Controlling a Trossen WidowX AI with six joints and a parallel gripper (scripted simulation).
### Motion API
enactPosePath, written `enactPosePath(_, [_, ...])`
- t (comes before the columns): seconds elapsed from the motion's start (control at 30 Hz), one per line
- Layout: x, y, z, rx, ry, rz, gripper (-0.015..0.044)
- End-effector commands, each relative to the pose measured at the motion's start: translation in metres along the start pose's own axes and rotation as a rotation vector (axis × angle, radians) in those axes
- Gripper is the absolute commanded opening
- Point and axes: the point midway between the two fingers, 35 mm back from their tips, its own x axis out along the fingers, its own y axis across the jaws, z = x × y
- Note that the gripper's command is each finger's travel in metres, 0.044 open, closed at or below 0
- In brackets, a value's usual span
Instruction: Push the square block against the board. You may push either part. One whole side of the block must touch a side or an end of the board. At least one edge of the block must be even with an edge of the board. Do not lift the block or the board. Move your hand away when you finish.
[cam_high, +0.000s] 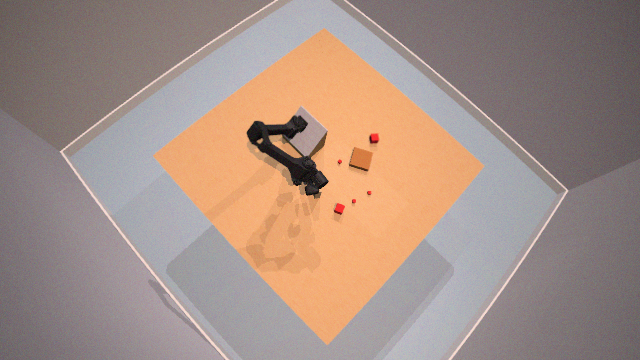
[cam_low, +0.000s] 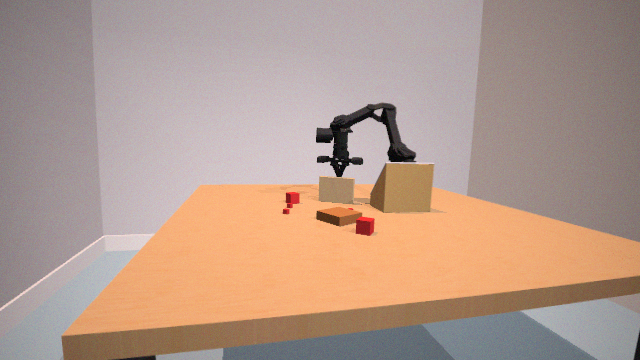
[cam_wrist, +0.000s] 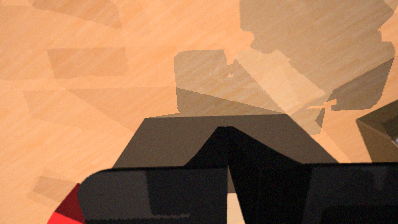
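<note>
The flat, square, orange-brown block (cam_high: 361, 159) (cam_low: 339, 216) lies right of centre in the top view and just below centre in the exterior view, apart from the thin tan upright board (cam_low: 336, 189) (cam_wrist: 165, 142). The black gripper (cam_high: 312, 182) (cam_low: 339, 175) (cam_wrist: 224, 134) has its fingers pressed together with nothing between them, pointing down close to the board's top edge; whether they touch it I cannot tell. The likely trouble is the board toppling, since it stands on a narrow edge and a high push would tip it. An off-centre push could swivel it, spoiling full-side contact or the even edge. The larger red cube (cam_high: 374, 138) (cam_low: 365, 226) near the block could obstruct a block shoved its way.
</note>
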Motion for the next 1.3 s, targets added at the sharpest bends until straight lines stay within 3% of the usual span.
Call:
enactPosePath(0.0, [0.001, 0.001, -0.003, 0.002, -0.002, 0.001, 0.0])
enactPosePath(1.27, [0.001, 0.002, -0.038, 0.003, 0.001, -0.001, 0.0])
